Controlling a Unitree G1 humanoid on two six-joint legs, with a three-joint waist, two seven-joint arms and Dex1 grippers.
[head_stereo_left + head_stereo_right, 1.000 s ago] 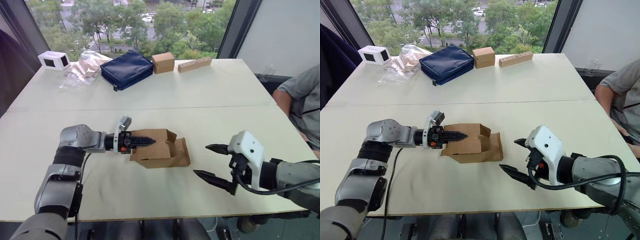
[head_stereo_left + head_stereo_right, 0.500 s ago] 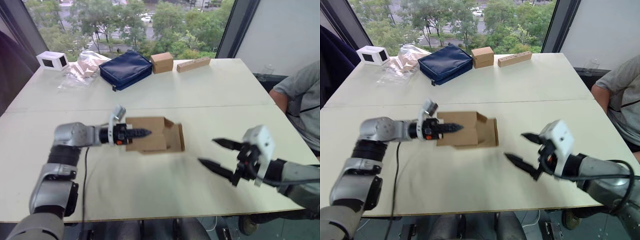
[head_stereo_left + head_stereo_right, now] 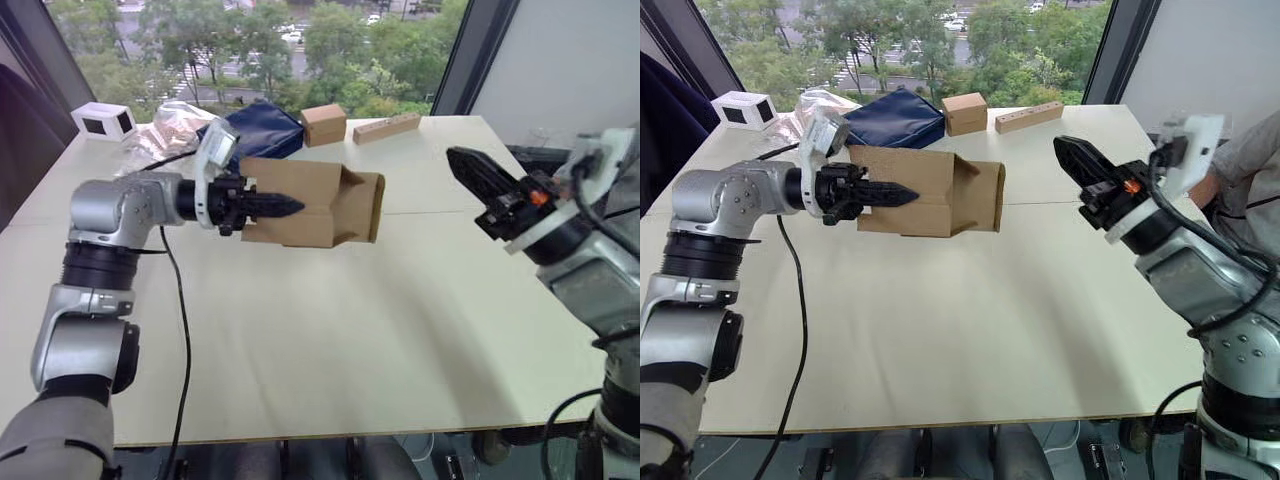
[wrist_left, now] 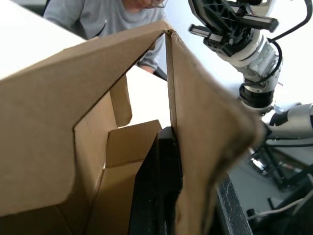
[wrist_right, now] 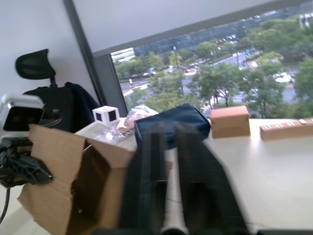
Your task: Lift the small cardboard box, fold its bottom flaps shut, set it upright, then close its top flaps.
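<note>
The small cardboard box (image 3: 310, 200) hangs in the air above the white table (image 3: 400, 320), lying on its side. My left gripper (image 3: 270, 205) is shut on one of its walls, which shows pinched between the fingers (image 4: 161, 186) in the left wrist view. The flaps (image 3: 365, 205) at the end facing my right arm stand open; I cannot tell whether they are the bottom flaps or the top flaps. My right gripper (image 3: 470, 170) is raised to the right of the box, apart from it, shut and holding nothing.
At the table's far edge lie a navy bag (image 3: 255, 125), a squat brown box (image 3: 325, 123), a long tan block (image 3: 388, 127), a clear plastic bag (image 3: 165, 135) and a small white box (image 3: 104, 120). A person (image 4: 122, 19) sits off the table's right side.
My left gripper has lifted the box off the table and up. My right gripper has risen higher and gone from open to shut.
</note>
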